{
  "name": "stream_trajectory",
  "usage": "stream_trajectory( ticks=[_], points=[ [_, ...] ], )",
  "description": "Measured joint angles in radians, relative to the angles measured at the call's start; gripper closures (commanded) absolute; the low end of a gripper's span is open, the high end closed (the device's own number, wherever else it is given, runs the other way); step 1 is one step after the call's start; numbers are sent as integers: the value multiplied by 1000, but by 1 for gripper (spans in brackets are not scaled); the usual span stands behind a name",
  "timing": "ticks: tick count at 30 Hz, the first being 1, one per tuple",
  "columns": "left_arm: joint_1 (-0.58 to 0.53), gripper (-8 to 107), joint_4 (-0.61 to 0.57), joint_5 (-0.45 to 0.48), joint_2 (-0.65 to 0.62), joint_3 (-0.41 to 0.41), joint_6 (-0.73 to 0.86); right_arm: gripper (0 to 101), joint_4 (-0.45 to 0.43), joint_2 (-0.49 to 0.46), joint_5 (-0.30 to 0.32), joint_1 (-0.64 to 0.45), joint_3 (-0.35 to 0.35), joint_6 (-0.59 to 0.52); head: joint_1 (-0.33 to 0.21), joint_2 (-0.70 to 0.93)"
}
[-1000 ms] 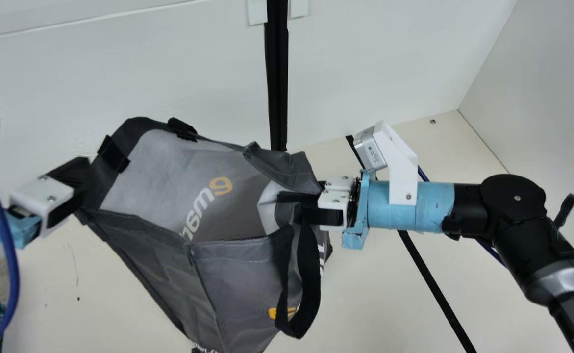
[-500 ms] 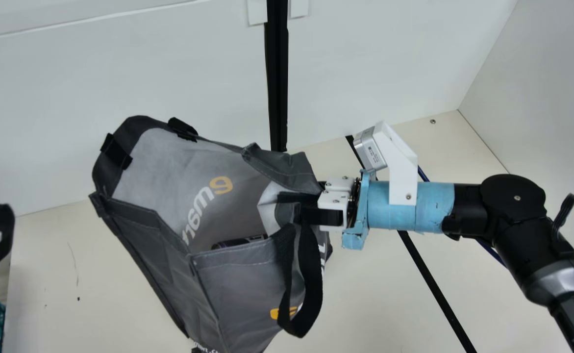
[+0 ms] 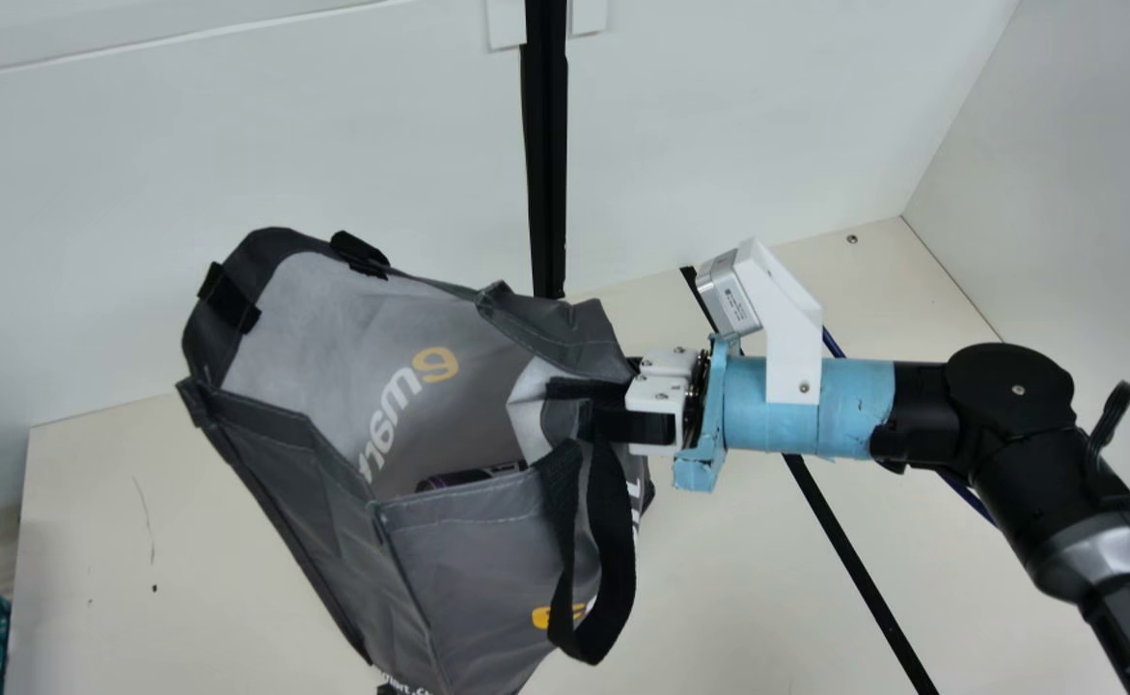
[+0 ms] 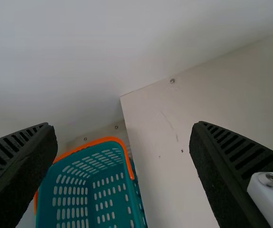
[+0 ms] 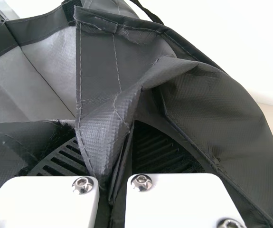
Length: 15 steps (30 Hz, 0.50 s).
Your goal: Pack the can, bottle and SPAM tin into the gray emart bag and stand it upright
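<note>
Gray bag [image 3: 468,425], mouth gaping, rim [image 3: 555,333] pinched between right fingers [image 3: 637,426]

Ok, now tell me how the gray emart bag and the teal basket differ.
The gray emart bag is creased, pliable fabric, while the teal basket has firm-looking walls full of slots. The bag is trimmed in dark gray and black, the basket in orange. The bag is pinched at its rim by the right gripper; the basket is held by neither gripper. Both are open-mouthed containers.
</note>
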Motion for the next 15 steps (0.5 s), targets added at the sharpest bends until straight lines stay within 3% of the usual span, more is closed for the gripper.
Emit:
stream_trajectory(
  ticks=[15],
  points=[
    [72,9,26,-70,-222,234,-153,101,0,0,0,0,0,0,0,2]
  ],
)
